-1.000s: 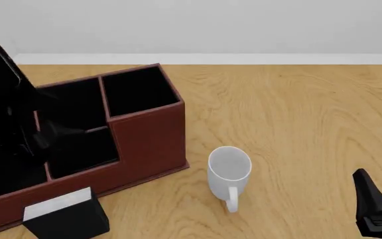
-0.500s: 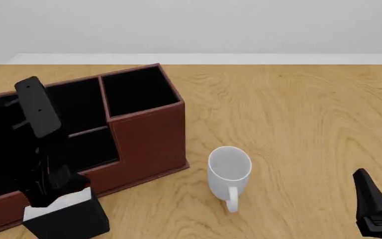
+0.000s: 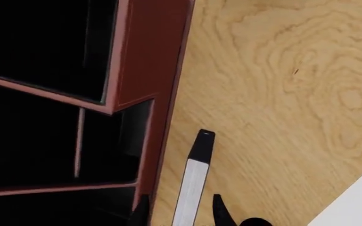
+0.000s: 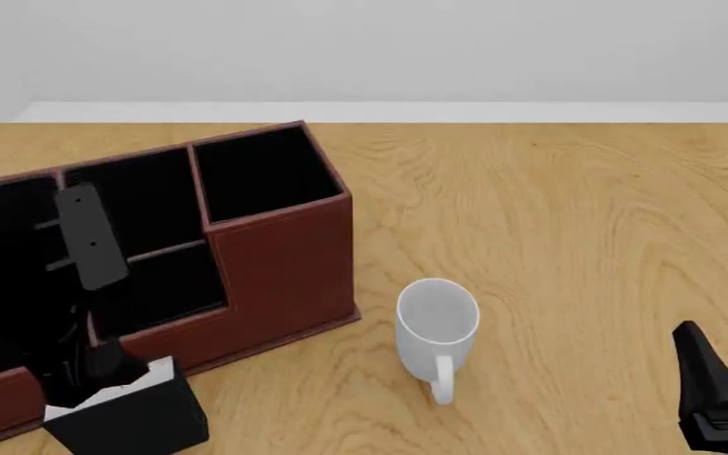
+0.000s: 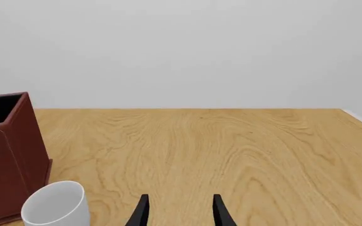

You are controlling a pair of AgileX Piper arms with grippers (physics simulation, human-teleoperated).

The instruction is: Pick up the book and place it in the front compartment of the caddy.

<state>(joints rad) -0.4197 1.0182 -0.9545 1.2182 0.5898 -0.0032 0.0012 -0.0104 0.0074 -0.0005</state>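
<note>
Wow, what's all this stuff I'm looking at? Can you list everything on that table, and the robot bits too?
Caddy: one, reddish-brown with black lining, several pockets, left side of the table.
Book: one, black with a white page edge, at the near left, just in front of the caddy's low wall.
Mug: one, white, near the middle, right of the caddy, handle toward the camera.
Table: one, light wood grain.
Left gripper: one, black, fingers straddling the book's white edge.
Right gripper: one, black, open, near the table's right front, holding nothing.
</note>
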